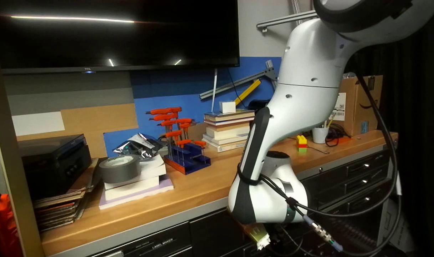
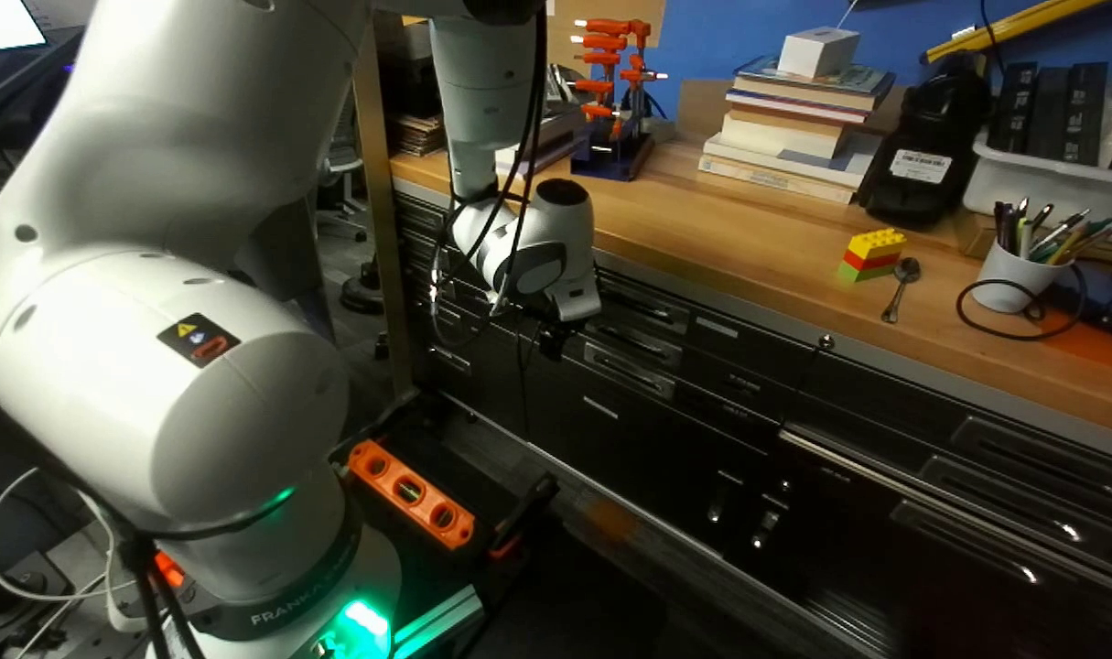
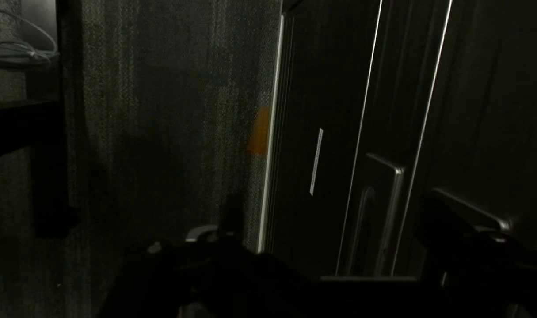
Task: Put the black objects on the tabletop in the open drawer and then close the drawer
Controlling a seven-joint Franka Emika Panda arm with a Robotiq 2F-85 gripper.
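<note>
A white robot arm (image 1: pixel 306 92) bends down before a wooden tabletop (image 1: pixel 202 182) with drawers (image 2: pixel 702 375) beneath it. Its gripper (image 3: pixel 332 214) hangs lower than the tabletop's front edge, the 2 dark fingers spread apart (the wrist view is murky). Toward the back of the tabletop, in an exterior view, sits a black case (image 2: pixel 926 128) with a white label (image 2: pixel 920 167); whether it belongs to the task cannot be told. A spoon (image 2: pixel 904 276) and stacked toy bricks (image 2: pixel 871 258) lie nearer the tabletop's front, a stack of books (image 2: pixel 789 135) farther back.
</note>
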